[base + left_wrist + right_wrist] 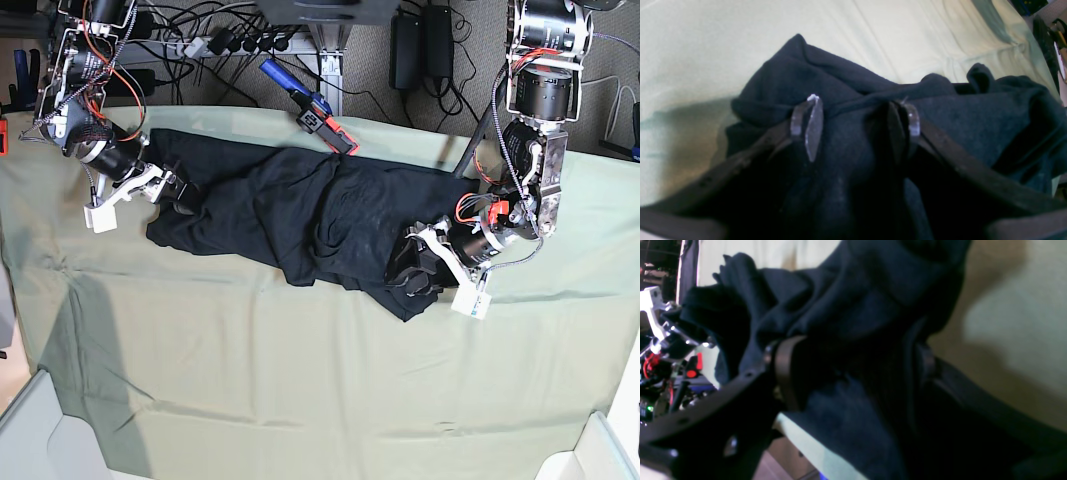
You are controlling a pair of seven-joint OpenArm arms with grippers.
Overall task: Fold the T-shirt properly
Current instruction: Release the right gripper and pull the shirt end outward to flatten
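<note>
On green cloth [250, 380]: T-shirt [300, 215] | both hands agape, fabric between | cables [200, 35] behind

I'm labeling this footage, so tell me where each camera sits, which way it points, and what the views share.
Left wrist: on the left arm, looking along the left gripper, jaws apart around bunched T-shirt on the pale green cloth.
Right wrist: on the right arm, looking past the right gripper into dark fabric.
Base: overhead, looking down at both arms and the whole table.
Shared: all show the T-shirt and green cloth.
</note>
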